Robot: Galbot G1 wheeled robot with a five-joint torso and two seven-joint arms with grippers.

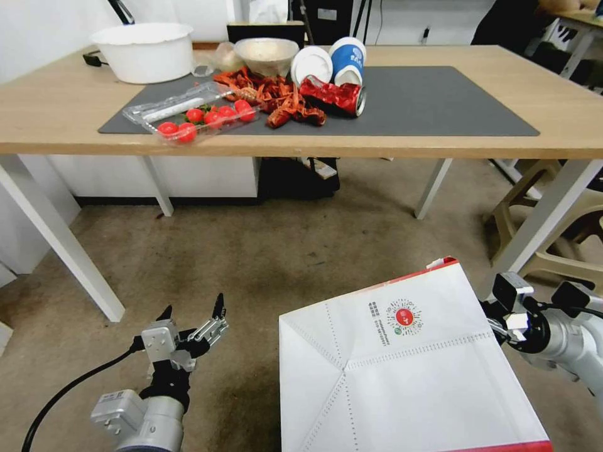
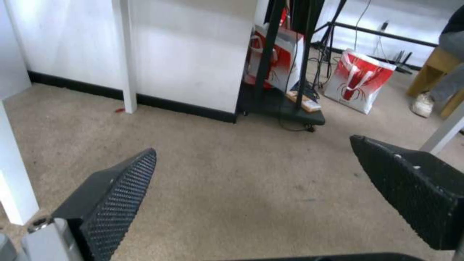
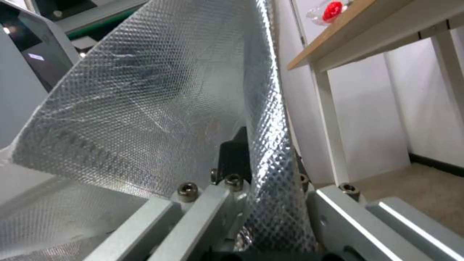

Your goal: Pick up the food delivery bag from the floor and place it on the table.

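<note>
The food delivery bag [image 1: 408,370] is at the lower right, tipped so its white folded base with the round red logo faces the head camera. My right gripper [image 1: 496,314] is at the bag's far right edge; in the right wrist view the right gripper [image 3: 256,159] is shut on the bag's silver foil lining [image 3: 145,101]. Whether the bag still touches the floor [image 1: 282,251] is hidden. My left gripper [image 1: 191,311] hangs open over the floor at the lower left, holding nothing; the left gripper [image 2: 251,146] shows bare carpet between its pads. The table [image 1: 553,88] stands ahead.
On the dark mat [image 1: 440,100] lie a crushed red can [image 1: 333,95], crayfish shells [image 1: 273,97], a tomato tray [image 1: 188,116] and cups; a white basin [image 1: 146,50] stands beside it. White table legs [image 1: 63,245] and a beige stool [image 1: 553,220] flank the floor. Red-and-white bags [image 2: 357,79] stand beyond.
</note>
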